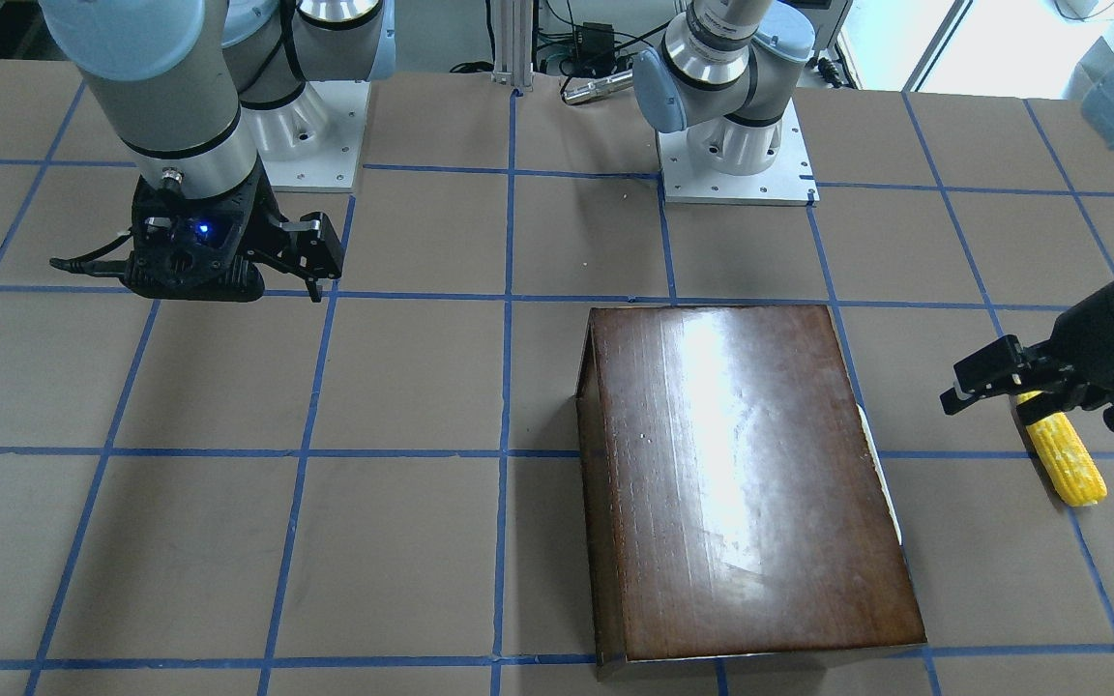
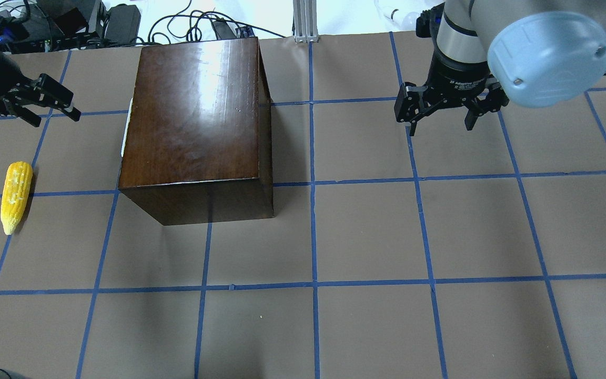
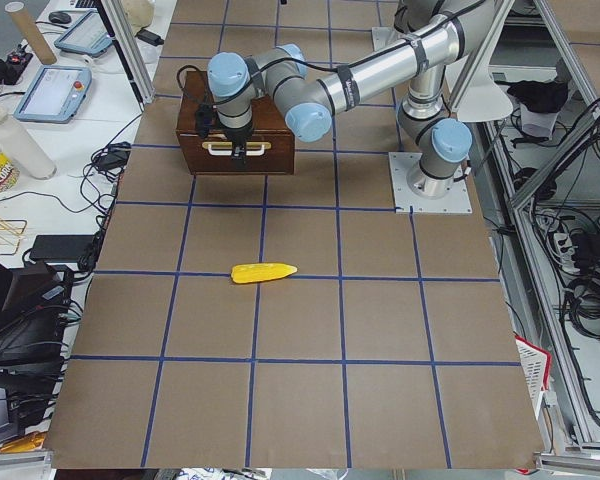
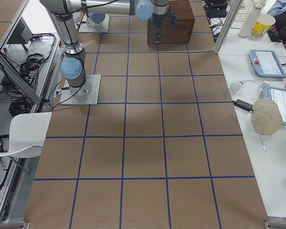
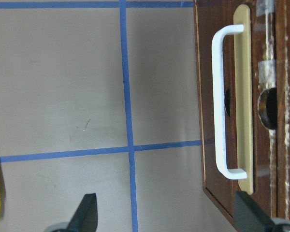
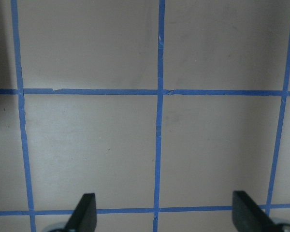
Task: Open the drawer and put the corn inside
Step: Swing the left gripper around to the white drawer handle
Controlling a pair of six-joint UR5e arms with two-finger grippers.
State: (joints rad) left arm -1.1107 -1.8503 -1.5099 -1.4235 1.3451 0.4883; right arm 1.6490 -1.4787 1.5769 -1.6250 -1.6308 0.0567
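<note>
- Corn (image 2: 16,196) lies flat on the worktop (image 2: 366,237) on the robot's left, well apart from the box (image 2: 192,116), its pointed end toward the robot.
- Drawer (image 5: 205,121) sits pushed in, its front about flush with the box; its white handle (image 5: 217,101) is on the side facing the corn.
- Left gripper (image 5: 166,212) hangs above the worktop near that handle side, touching neither handle nor corn; its fingers (image 5: 87,215) are spread wide and hold nothing.
- Right gripper (image 2: 440,126) hangs over the worktop on the box's other side, well apart from it, fingers spread and holding nothing.
</note>
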